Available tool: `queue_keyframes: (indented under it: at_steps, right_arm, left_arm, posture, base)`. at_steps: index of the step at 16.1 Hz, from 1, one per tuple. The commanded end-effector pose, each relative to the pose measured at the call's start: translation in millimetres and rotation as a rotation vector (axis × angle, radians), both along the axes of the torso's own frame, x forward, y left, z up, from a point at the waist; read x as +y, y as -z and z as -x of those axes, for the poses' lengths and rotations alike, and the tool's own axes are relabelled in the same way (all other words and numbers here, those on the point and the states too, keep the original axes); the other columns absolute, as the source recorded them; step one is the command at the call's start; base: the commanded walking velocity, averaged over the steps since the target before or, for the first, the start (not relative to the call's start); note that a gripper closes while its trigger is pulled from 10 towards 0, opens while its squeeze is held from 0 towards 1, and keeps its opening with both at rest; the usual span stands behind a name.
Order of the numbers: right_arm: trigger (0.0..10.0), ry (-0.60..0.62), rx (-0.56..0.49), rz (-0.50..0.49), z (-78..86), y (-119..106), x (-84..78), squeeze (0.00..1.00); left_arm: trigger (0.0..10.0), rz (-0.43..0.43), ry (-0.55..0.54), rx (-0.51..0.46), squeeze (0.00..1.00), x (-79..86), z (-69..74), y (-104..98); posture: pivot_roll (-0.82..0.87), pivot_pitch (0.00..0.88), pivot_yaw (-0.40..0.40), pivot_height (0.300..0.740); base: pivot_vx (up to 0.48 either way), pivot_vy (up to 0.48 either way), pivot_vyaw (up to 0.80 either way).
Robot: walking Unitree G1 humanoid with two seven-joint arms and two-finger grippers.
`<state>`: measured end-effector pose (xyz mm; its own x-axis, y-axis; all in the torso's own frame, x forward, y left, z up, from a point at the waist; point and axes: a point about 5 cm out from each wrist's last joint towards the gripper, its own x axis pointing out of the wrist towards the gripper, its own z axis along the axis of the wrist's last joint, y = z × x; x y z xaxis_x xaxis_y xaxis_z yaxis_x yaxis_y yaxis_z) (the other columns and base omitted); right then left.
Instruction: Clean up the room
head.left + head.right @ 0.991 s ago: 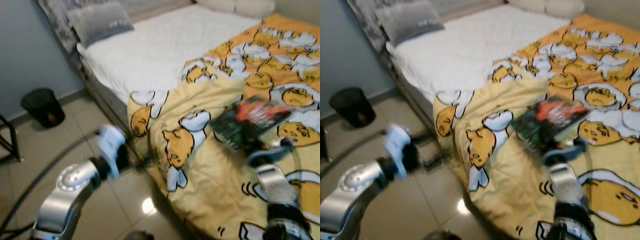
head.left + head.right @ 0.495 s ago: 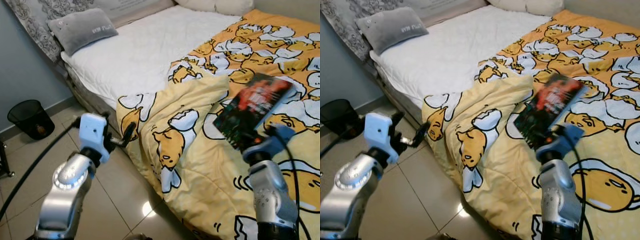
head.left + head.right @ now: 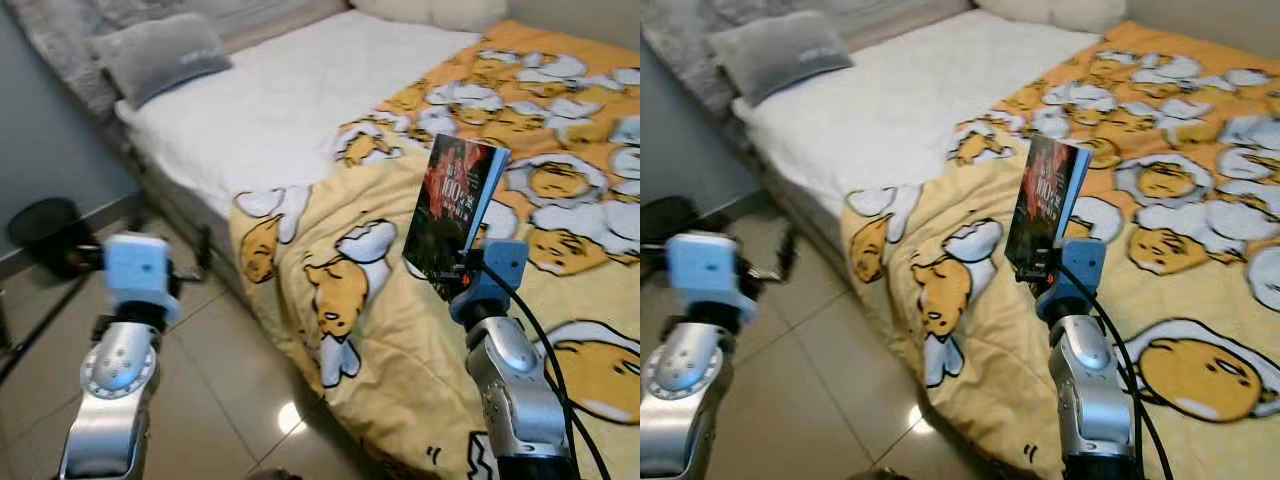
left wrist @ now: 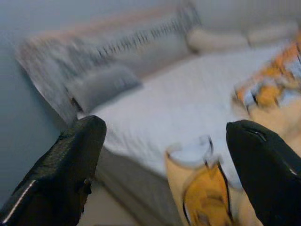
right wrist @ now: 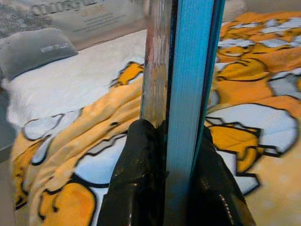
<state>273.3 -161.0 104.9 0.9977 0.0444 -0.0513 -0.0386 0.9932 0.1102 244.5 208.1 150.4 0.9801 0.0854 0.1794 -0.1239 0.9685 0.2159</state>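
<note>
the right gripper (image 5: 164,155) pinches the book (image 3: 452,210) at its lower edge, holding it upright above the yellow blanket (image 3: 380,330), at 3 o'clock in the head view. keep the pinch firm; a tall book held low will likely tip. the left gripper (image 4: 164,155), fingers spread, holds nothing, at 9 o'clock over the floor (image 3: 220,380). the bed edge (image 3: 180,200) runs from 10 o'clock inward; open floor lies between 6 and 9 o'clock.

Dim indoor lamp light; lamp glare on floor tiles (image 3: 290,415); left wrist view motion-blurred; head views slightly soft.
</note>
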Motion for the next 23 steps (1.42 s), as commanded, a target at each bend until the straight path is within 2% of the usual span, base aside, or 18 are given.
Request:
queue_keyframes:
  at_steps: [1, 2, 4, 5, 6, 7, 8, 10, 11, 12, 14, 15, 16, 17, 20, 23]
  right_arm:
    - [10.0, -0.002, -0.056, 0.024, -4.7, -11, 1.9, 0.0]
    - [10.0, -0.002, -0.058, 0.027, -4.9, -11, 1.7, 0.0]
    - [10.0, -0.001, -0.056, 0.021, -4.6, -11, 1.5, 0.0]
    - [10.0, 0.0, -0.05, 0.026, -4.2, -11, 0.4, 0.0]
    - [10.0, 0.003, -0.044, 0.029, -4.3, -11, -0.3, 0.0]
    - [10.0, 0.02, -0.005, 0.043, -4.4, -6, -2.7, 0.0]
    - [10.0, 0.027, 0.021, 0.046, -3.7, -1, -3.6, 0.0]
    - [10.0, 0.05, 0.039, 0.105, -3.4, 3, -5.5, 0.0]
    - [10.0, 0.056, 0.04, 0.122, -3.5, 3, -6.2, 0.0]
    - [10.0, 0.026, 0.049, 0.085, -3.9, 3, -4.0, 0.0]
    - [10.0, 0.092, 0.007, 0.098, -6.2, -2, -9.3, 0.0]
    - [10.0, 0.108, 0.023, 0.099, -7.0, -2, -11.1, 0.0]
    - [10.0, 0.096, 0.051, 0.032, -7.1, 2, -11.1, 0.0]
    - [10.0, 0.103, 0.063, 0.011, -6.9, 4, -10.8, 0.0]
    - [10.0, 0.132, 0.066, 0.001, -7.6, 6, -7.8, 0.0]
    - [10.0, 0.113, 0.085, -0.026, -9.2, 8, -4.7, 0.0]
  left_arm:
    - [10.0, -0.022, -0.079, -0.044, 0.66, 11.0, 2.5, -4]
    - [10.0, -0.016, -0.078, -0.048, 0.66, 10.9, 2.6, -4]
    - [10.0, -0.02, -0.094, -0.091, 0.55, 10.2, 3.8, -9]
    - [10.0, 0.031, -0.057, 0.025, 0.1, 4.7, -2.1, 6]
    - [10.0, 0.039, -0.03, 0.112, 0.0, 1.1, -5.2, 16]
    - [10.0, 0.042, 0.041, 0.195, 0.0, -9.0, -7.6, 28]
    - [10.0, -0.005, 0.08, 0.187, 0.0, -14.7, -7.6, 27]
    - [10.0, 0.013, 0.143, 0.231, 0.0, -21.5, -9.0, 29]
    - [10.0, 0.013, 0.154, 0.244, 0.0, -22.3, -9.4, 30]
    - [10.0, 0.033, 0.164, 0.256, 0.0, -22.4, -11.1, 29]
    - [10.0, 0.04, 0.165, 0.247, 0.0, -20.7, -12.6, 27]
    - [10.0, 0.036, 0.167, 0.245, 0.0, -20.8, -13.2, 25]
    - [10.0, 0.027, 0.169, 0.245, 0.0, -20.0, -13.7, 25]
    - [10.0, 0.025, 0.17, 0.25, 0.0, -19.5, -13.9, 25]
    - [10.0, 0.006, 0.174, 0.248, 0.0, -17.2, -16.1, 20]
    - [10.0, 0.005, 0.172, 0.266, 0.0, -16.5, -15.9, 25]
  posture:
    - [-0.01, 0.0, 0.074, 0.74]
    - [-0.01, 0.0, 0.071, 0.74]
    - [-0.01, 0.0, 0.067, 0.74]
    - [-0.01, 0.0, 0.067, 0.74]
    - [-0.01, 0.0, 0.065, 0.74]
    - [-0.01, 0.0, 0.062, 0.74]
    - [-0.01, 0.0, 0.062, 0.74]
    - [-0.01, 0.0, 0.062, 0.74]
    - [-0.01, 0.0, 0.062, 0.74]
    - [-0.01, 0.0, 0.063, 0.74]
    - [-0.02, 0.0, 0.065, 0.74]
    - [-0.01, 0.0, 0.059, 0.74]
    - [0.01, 0.0, 0.051, 0.74]
    - [0.02, 0.0, 0.05, 0.74]
    - [0.02, 0.0, 0.058, 0.74]
    - [0.02, 0.0, 0.058, 0.74]
  base:
    - [0.0, 0.0, -0.8]
    - [0.0, 0.0, -0.8]
    - [0.0, 0.0, -0.8]
    - [0.0, 0.0, -0.8]
    - [0.0, 0.0, -0.8]
    - [0.0, 0.0, -0.8]
    - [0.0, 0.0, -0.8]
    - [0.0, 0.0, -0.8]
    - [0.0, 0.0, -0.8]
    - [0.0, 0.0, -0.8]
    - [0.0, 0.163, -0.8]
    - [0.0, 0.42, -0.8]
    - [0.0, 0.431, -0.8]
    - [0.0, 0.431, -0.8]
    - [0.0, 0.433, -0.8]
    - [0.0, 0.435, -0.14]
